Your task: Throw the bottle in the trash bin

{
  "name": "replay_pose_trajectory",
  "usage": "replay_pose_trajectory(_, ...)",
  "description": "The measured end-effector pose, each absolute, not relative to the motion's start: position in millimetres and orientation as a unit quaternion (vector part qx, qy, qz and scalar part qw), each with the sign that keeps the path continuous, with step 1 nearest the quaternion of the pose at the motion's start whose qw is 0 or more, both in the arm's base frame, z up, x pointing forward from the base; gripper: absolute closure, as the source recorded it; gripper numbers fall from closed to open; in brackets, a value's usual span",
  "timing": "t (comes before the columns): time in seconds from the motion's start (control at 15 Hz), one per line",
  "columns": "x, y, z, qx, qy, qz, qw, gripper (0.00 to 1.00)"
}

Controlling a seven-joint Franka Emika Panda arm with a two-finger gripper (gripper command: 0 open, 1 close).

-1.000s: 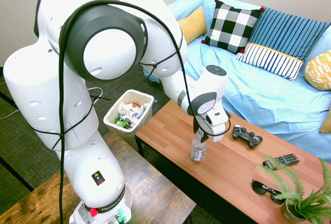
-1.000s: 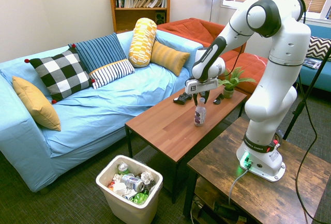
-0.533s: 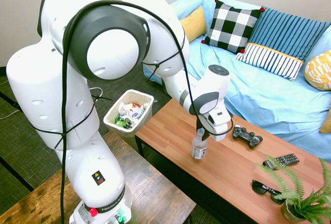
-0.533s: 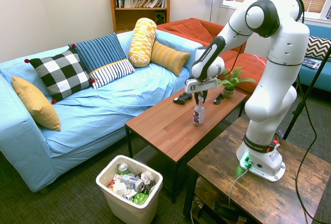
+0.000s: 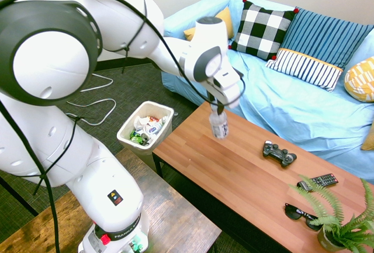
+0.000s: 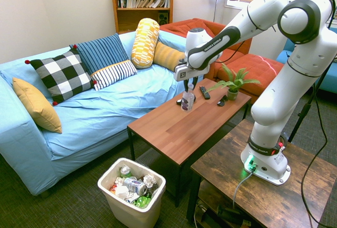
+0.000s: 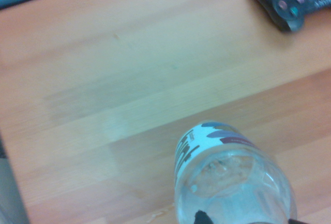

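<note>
While end effector (image 5: 218, 110) grips bottle (image 5: 218, 125), bottle hangs above table (image 5: 234, 171).

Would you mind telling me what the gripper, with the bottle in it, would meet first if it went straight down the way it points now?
Most likely the wooden table. The gripper points downward with the bottle hanging over the tabletop, not over the trash bin. The bottle's base would touch first; exact depth is unclear.
</note>
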State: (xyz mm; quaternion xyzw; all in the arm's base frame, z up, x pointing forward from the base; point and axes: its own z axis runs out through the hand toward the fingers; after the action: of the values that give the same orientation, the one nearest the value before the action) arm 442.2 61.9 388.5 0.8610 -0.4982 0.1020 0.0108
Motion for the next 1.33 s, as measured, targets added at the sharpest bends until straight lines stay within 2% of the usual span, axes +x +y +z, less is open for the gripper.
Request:
replay_pose_trajectory(0.33, 452, 241, 404, 0.882, -0.444, 0.152, 0.045, 1.0)
replay_pose_trajectory(0.73, 432, 434, 325, 0.918, -0.365, 0.139, 0.07, 1.0)
replay_pose_trajectory(1.0, 444, 504, 252, 0.93, -0.344, 0.109, 0.075, 1.0)
replay_pose_trajectory(1.27, 461, 519, 191, 0.928, -0.353, 0.072, 0.093, 1.0)
replay_pose_trajectory(1.33, 464, 520, 183, 0.928, -0.354, 0.07, 0.095, 0.0)
